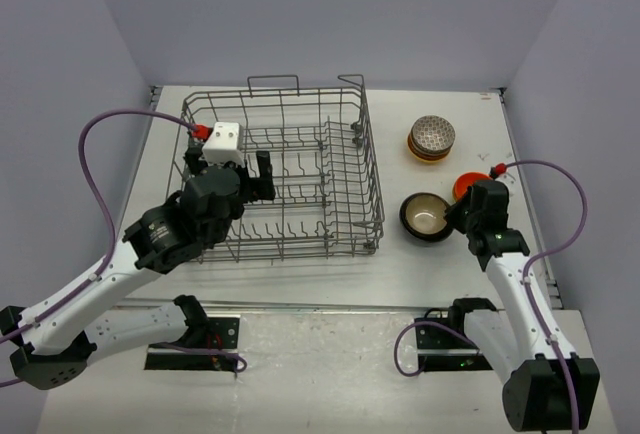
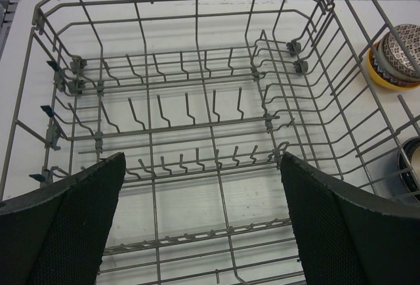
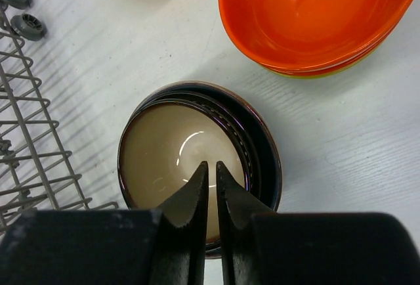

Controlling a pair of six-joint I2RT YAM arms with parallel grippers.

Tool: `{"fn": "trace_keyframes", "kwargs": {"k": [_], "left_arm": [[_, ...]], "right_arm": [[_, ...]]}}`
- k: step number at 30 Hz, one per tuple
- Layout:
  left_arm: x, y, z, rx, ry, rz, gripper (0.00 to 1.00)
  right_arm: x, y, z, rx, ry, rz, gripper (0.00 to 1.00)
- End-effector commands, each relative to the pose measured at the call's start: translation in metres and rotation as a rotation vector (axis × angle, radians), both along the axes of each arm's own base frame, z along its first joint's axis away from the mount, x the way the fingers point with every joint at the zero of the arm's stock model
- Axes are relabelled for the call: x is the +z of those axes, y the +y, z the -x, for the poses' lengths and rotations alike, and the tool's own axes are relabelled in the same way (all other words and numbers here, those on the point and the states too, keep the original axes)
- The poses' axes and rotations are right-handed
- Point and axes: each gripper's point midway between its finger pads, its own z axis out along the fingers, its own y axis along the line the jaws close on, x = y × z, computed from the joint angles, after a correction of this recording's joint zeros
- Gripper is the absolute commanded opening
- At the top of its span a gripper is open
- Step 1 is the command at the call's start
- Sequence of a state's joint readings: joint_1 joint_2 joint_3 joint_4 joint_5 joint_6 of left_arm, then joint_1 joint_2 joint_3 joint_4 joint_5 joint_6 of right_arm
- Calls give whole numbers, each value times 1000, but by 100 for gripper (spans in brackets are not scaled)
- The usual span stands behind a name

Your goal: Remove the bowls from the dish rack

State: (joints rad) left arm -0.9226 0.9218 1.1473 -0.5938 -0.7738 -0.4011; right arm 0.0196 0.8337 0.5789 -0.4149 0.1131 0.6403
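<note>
i log one large grey wire dish rack (image 1: 371, 169), left of centre on the white table (image 1: 330, 284). right of it, three stacks of round bowls: patterned stack (image 1: 431, 139), black cream-lined stack (image 1: 427, 217), orange-red stack (image 3: 308, 16), part hidden by my right arm; bowls per stack unclear. left gripper (image 2: 203, 160) fingers spread wide; right gripper (image 3: 211, 165) fingers pressed together above the black stack.

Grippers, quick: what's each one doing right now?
Left gripper: open wide over the dish rack, holding nothing.
Right gripper: shut, empty, over the black bowl with cream inside.
</note>
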Motion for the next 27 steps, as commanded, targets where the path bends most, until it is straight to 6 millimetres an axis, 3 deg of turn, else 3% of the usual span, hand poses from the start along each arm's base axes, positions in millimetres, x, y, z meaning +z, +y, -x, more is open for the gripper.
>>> {"fn": "trace_keyframes", "kwargs": {"k": [1, 4, 7, 10, 12, 13, 14, 15, 16, 18, 19, 21, 22, 23, 25, 27], "left_arm": [[2, 1, -1, 7, -11, 17, 100], [1, -1, -3, 7, -11, 17, 100], [-10, -3, -9, 36, 4, -5, 100], [-22, -6, -17, 71, 34, 24, 100], [-30, -7, -24, 76, 49, 64, 100], [-29, -8, -31, 83, 44, 86, 100], [-28, 0, -40, 104, 55, 110, 100], [-28, 6, -45, 116, 61, 121, 100], [-26, 11, -49, 127, 64, 130, 100], [-20, 30, -55, 166, 58, 156, 100], [-9, 41, -52, 189, 29, 171, 100], [-3, 60, -45, 244, 17, 165, 100], [7, 68, -37, 255, -10, 175, 100], [10, 78, -31, 283, -23, 166, 100], [13, 101, -13, 337, -47, 142, 100], [10, 118, 3, 378, -48, 115, 100]], "right_arm": [[-5, 1, 0, -5, 10, -4, 9], [-8, 2, 2, 3, 15, -9, 8], [2, 3, 0, 8, -12, -9, 9], [17, 5, 0, 33, -25, -4, 10], [41, 10, -1, 86, -56, 5, 11], [53, 11, 0, 104, -72, 12, 15], [82, 11, 3, 123, -118, 34, 18], [96, 9, 6, 122, -140, 49, 23], [133, 7, 7, 118, -212, 66, 37], [158, 0, 24, 118, -228, 116, 51], [191, -1, 31, 115, -290, 132, 61], [205, -4, 48, 131, -283, 171, 75], [227, -7, 58, 125, -328, 188, 91], [229, -9, 67, 131, -316, 209, 99], [242, -13, 80, 132, -347, 248, 99], [239, -20, 92, 135, -324, 303, 99]]}}
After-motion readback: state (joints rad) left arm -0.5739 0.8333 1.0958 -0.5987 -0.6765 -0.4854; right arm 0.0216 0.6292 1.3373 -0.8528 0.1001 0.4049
